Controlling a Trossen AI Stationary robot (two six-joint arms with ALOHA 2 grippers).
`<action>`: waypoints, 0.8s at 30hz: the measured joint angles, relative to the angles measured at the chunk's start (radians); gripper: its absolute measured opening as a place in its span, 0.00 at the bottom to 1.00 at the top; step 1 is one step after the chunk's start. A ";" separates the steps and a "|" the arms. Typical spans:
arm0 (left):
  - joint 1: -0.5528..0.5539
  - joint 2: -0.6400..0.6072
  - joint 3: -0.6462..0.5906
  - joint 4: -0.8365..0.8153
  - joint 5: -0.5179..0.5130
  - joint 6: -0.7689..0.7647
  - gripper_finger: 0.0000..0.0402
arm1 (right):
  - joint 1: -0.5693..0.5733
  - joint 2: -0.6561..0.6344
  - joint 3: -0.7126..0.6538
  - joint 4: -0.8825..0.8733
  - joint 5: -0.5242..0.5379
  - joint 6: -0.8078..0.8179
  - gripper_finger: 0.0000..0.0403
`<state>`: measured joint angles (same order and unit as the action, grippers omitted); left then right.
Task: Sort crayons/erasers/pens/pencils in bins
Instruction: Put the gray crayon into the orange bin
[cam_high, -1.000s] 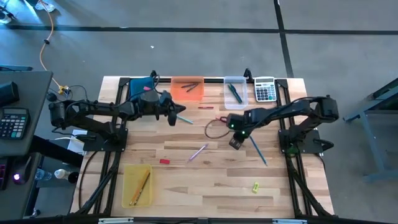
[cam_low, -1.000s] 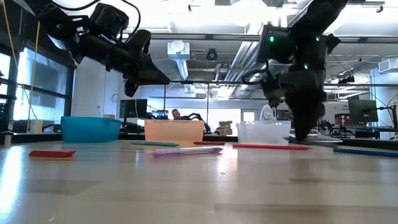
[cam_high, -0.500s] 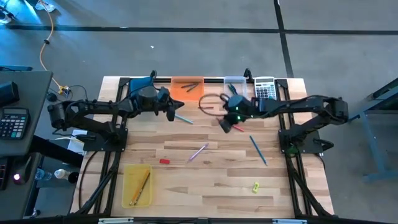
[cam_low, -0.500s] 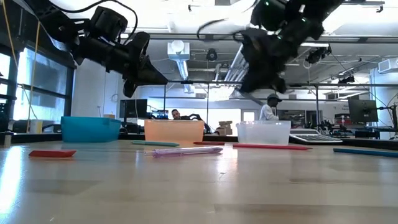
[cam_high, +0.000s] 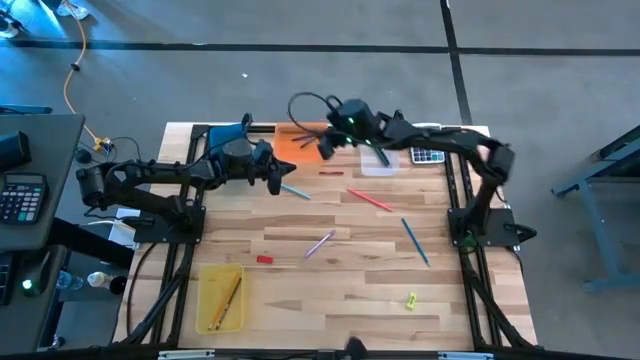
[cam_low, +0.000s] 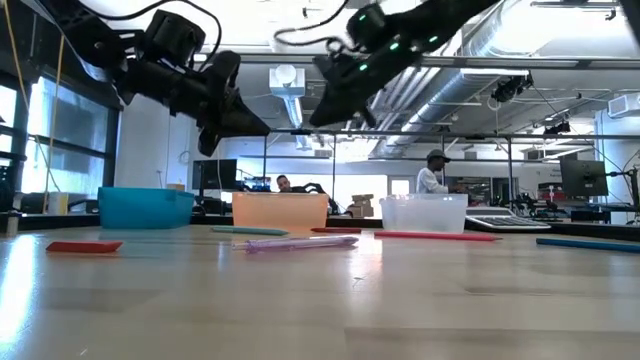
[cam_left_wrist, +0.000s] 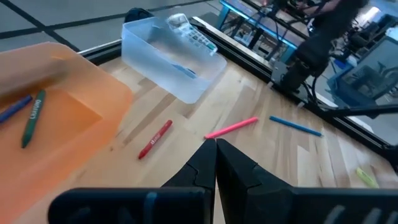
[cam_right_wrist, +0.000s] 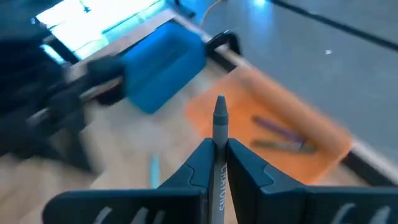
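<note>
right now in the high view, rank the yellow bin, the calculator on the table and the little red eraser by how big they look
1. yellow bin: clearly the largest.
2. calculator: smaller, though the right arm covers part of it, so its full outline is hidden.
3. red eraser: by far the smallest.
All three lie on the table, seen from overhead, so nearness hardly skews this.

I see a grey crayon (cam_right_wrist: 219, 124) pinched upright in my right gripper (cam_right_wrist: 219, 146) above the orange bin (cam_high: 300, 143), which holds other crayons.
</note>
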<state>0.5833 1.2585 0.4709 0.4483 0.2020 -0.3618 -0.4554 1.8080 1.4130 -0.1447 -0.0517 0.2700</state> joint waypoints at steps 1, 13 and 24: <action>-0.003 0.000 0.000 -0.003 0.000 0.004 0.00 | -0.012 0.041 0.042 0.002 0.000 -0.010 0.05; -0.010 0.000 0.000 -0.016 -0.001 0.006 0.00 | -0.090 0.437 0.431 -0.140 -0.067 -0.044 0.05; -0.010 -0.001 0.000 -0.043 -0.004 0.006 0.00 | -0.090 0.537 0.522 -0.231 -0.061 -0.039 0.05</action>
<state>0.5732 1.2579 0.4709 0.4050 0.1982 -0.3561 -0.5453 2.3451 1.9350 -0.3759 -0.1126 0.2314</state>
